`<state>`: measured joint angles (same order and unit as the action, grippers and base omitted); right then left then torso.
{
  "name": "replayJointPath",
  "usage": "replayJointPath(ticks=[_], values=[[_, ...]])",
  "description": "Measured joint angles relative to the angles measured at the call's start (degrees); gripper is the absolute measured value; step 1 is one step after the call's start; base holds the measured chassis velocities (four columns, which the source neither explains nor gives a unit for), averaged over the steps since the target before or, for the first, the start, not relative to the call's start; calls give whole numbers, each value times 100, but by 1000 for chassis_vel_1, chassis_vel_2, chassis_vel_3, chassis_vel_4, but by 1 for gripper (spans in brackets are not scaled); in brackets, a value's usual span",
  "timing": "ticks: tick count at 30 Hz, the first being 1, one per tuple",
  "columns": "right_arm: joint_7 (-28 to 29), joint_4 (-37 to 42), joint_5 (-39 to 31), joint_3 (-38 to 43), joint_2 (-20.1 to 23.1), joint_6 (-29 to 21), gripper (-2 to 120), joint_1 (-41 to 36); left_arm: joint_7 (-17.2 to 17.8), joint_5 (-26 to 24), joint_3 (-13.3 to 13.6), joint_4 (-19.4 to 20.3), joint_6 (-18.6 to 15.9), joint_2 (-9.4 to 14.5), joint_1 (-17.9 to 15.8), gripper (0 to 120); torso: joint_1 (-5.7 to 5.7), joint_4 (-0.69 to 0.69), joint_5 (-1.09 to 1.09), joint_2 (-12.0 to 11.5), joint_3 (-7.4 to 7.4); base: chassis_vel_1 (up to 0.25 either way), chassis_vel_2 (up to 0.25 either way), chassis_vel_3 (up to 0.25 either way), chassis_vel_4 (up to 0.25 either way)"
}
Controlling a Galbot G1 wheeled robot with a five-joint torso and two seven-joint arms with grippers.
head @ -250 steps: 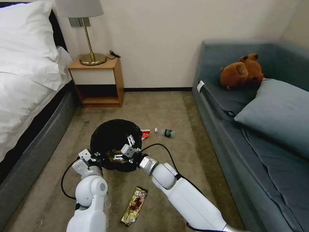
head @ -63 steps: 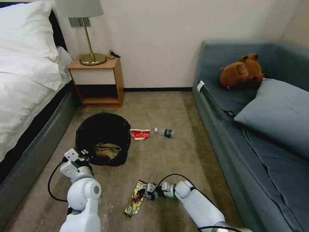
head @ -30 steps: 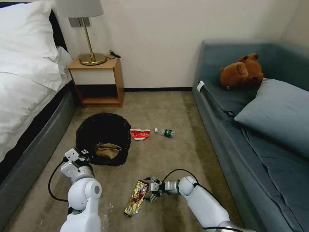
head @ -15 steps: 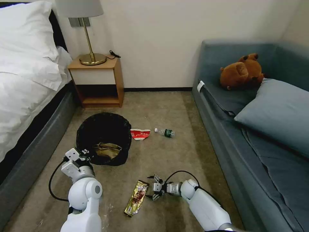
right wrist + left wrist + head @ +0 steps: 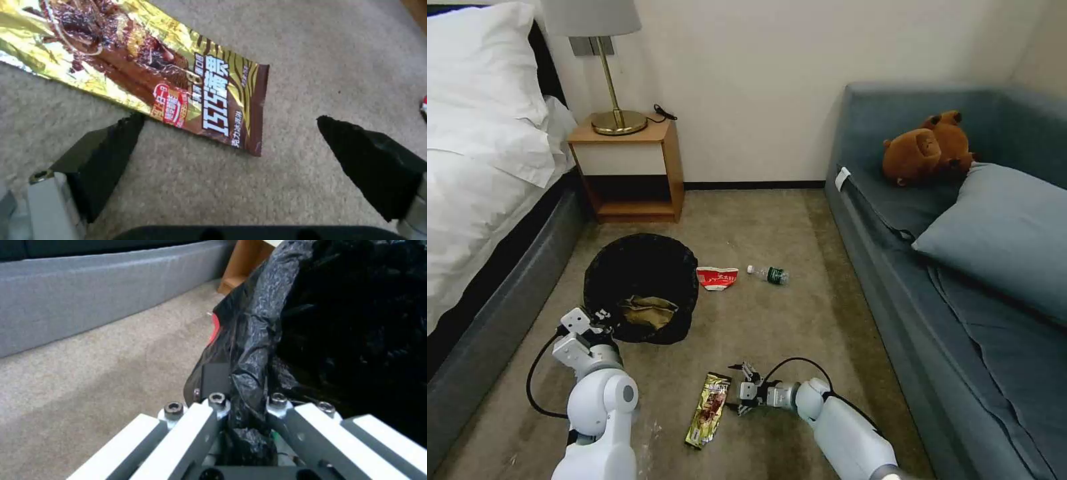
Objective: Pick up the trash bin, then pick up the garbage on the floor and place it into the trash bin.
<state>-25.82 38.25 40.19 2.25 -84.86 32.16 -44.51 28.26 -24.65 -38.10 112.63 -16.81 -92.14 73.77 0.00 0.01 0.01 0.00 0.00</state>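
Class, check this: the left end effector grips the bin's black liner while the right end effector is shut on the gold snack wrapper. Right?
Not quite. The right end effector is open beside the snack wrapper, one fingertip touching its edge, as the right wrist view shows. The left end effector does grip the bin's black liner.

Glossy crinkled foil wrapper [image 5: 146, 76], matt carpet [image 5: 800, 320], shiny black plastic bin liner [image 5: 338, 323]

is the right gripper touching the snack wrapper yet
Touching. The right wrist view shows the right gripper open, one of its black fingertips against the edge of the snack wrapper, whose corner lies ahead of them.
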Motion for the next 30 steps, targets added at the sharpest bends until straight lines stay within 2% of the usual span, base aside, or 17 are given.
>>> replayJointPath(ticks=[12,26,28,30], values=[[148,-88,25,9,-68,20,100,-29,0,5,30,-2,15,0,10,1,0,-5,-5,0,-1,0,0,0,0],[232,-218,47,-53,-242,65,100,-2,-1,-1,4,51,16,0,53,1,0,0,0,0,0,0,0,0,0],[232,-223,49,-55,-244,75,98,-5,-1,-2,1,52,16,0,49,1,0,0,-1,0,0,0,0,0,0],[231,-235,49,-56,-246,93,89,-26,-1,-3,4,51,16,0,45,1,0,-1,-1,0,0,0,0,0,0]])
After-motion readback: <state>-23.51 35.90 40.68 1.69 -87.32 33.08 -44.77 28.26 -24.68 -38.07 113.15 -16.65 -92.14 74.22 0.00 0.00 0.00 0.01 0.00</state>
